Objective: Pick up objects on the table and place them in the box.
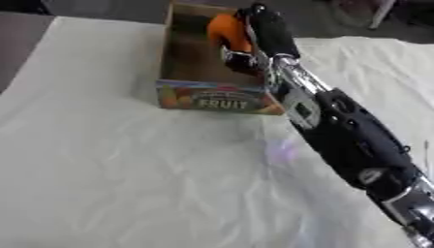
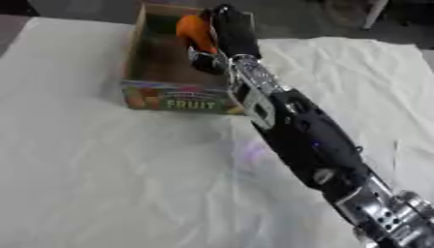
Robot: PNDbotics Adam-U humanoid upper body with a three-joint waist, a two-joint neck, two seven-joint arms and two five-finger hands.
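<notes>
The right arm stretches in from the near right corner of the table, which is draped in a white cloth. Its right hand hangs over the open cardboard box standing by the far edge, fingers curled round an orange object held above the box's inside. The box's near wall reads "FRUIT".

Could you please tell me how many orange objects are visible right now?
1: an orange object held in the right hand over the FRUIT box. The arm hides part of the box, so others may be unseen.
</notes>
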